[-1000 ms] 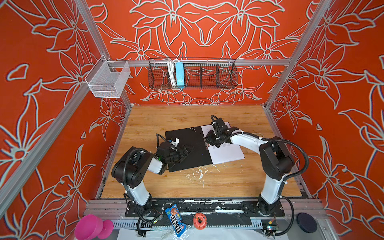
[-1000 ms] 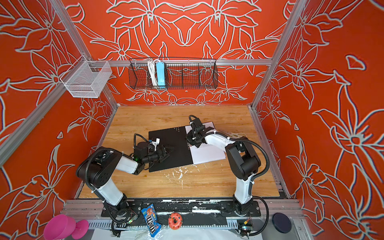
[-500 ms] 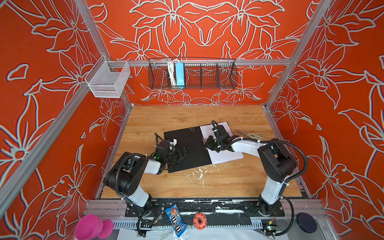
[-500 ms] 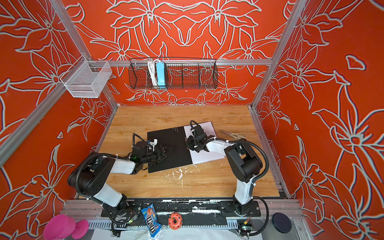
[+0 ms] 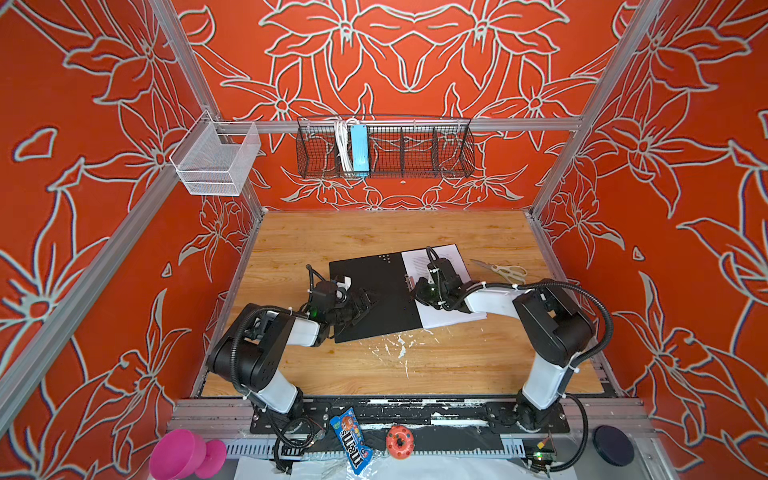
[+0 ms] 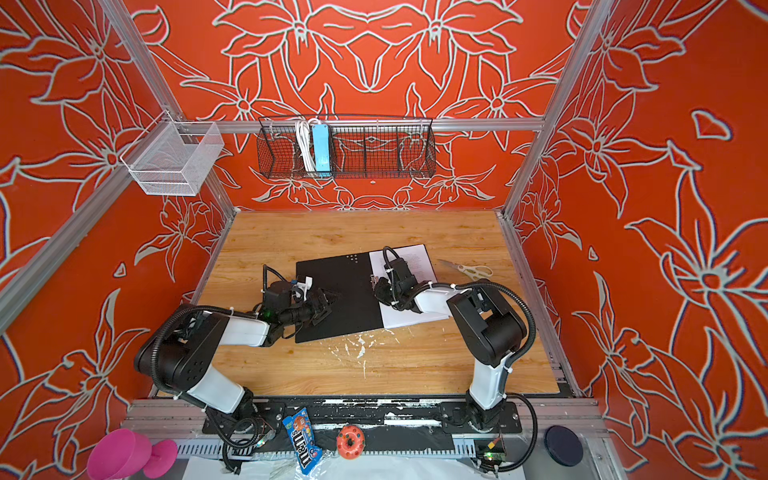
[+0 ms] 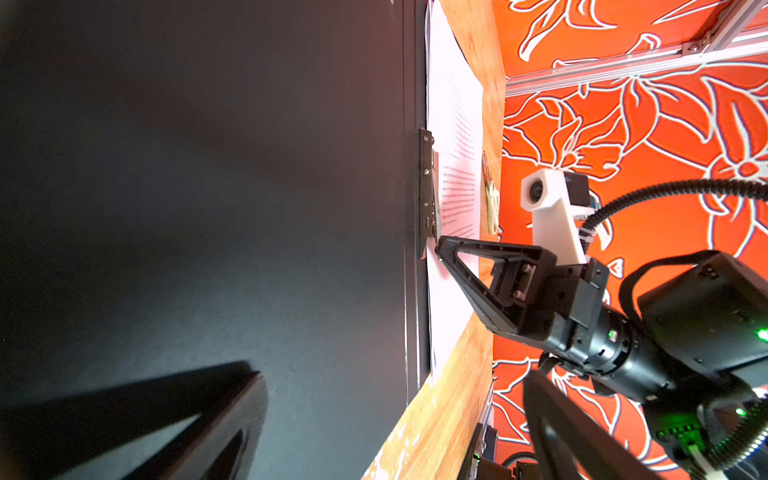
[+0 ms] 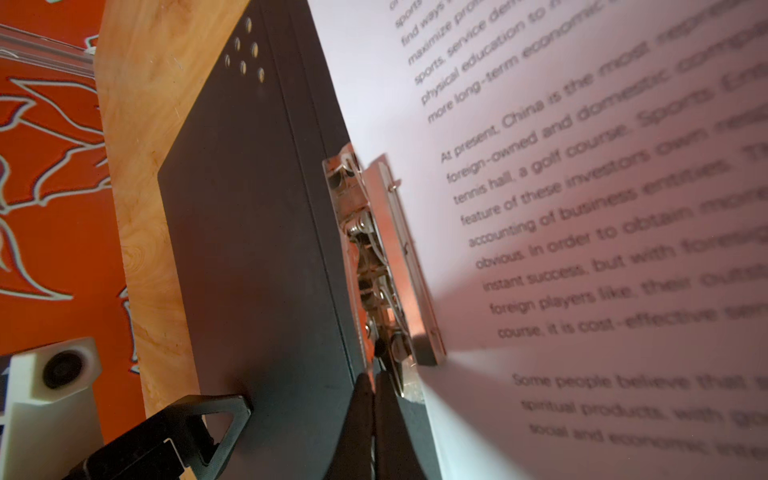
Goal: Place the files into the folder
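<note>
The files [image 8: 582,199] read "At present, China" — candy bag [image 5: 351,441], "m&m's".

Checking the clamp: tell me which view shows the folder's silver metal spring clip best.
The right wrist view: the silver metal spring clip fills the middle, close up, lever and springs clear. The left wrist view shows it small and edge-on; in both top views it is barely a speck.

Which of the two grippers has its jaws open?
The left gripper, spread over the folder's black half; the right gripper is shut at the clip.

Wooden table [image 5: 374,232]: open folder [image 5: 374,274], scissors [image 5: 505,271] lying flat.
</note>
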